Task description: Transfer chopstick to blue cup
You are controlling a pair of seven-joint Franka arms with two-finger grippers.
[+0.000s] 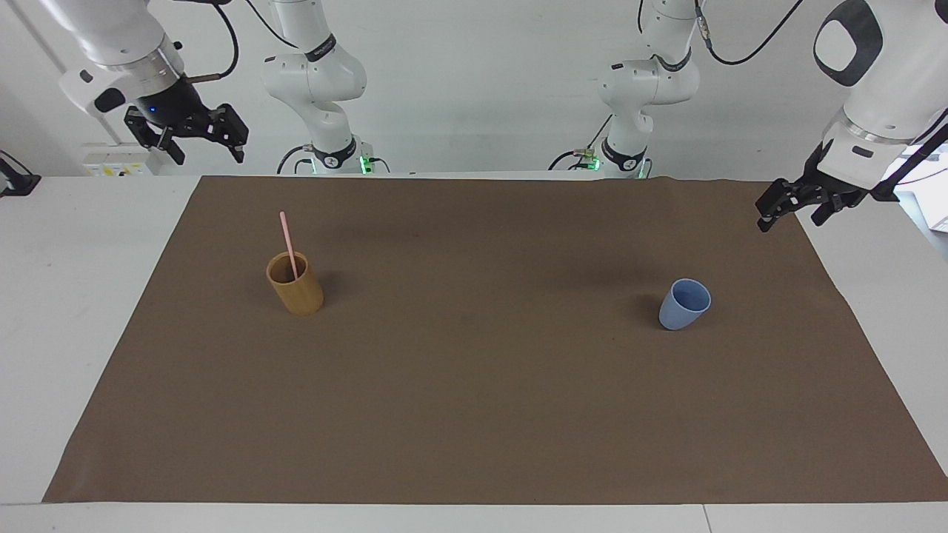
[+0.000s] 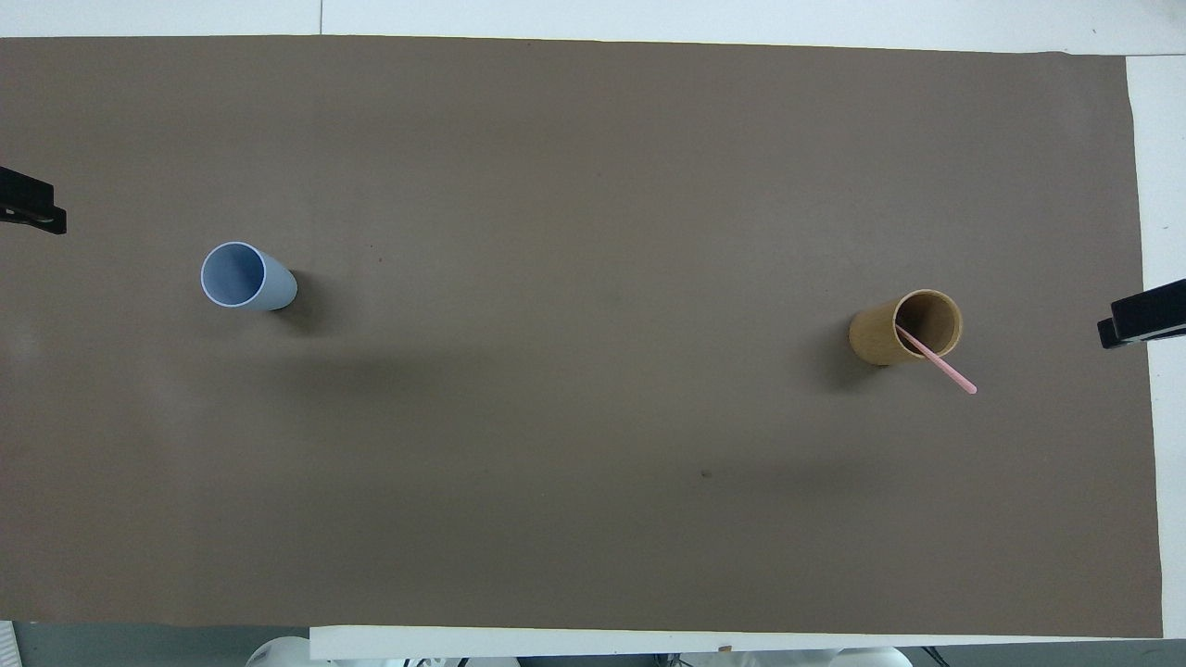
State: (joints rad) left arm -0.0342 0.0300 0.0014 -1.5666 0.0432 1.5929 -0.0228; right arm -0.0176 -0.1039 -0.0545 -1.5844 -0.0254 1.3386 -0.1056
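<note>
A pale pink chopstick [image 1: 287,240] stands leaning in a tan bamboo-coloured cup [image 1: 296,290] toward the right arm's end of the table; it also shows in the overhead view [image 2: 945,368]. The light-blue cup [image 1: 683,307] stands upright and empty toward the left arm's end, and shows in the overhead view too [image 2: 243,276]. My right gripper [image 1: 201,152] is open and empty, held high over the table edge by the mat's corner, apart from the tan cup. My left gripper [image 1: 791,216] is open and empty, over the mat's edge at its own end, apart from the blue cup.
A brown mat [image 1: 474,400] covers most of the white table [image 1: 74,311]. Only the tips of the left gripper [image 2: 32,208] and the right gripper [image 2: 1141,320] show at the sides of the overhead view. The two arm bases stand at the robots' edge.
</note>
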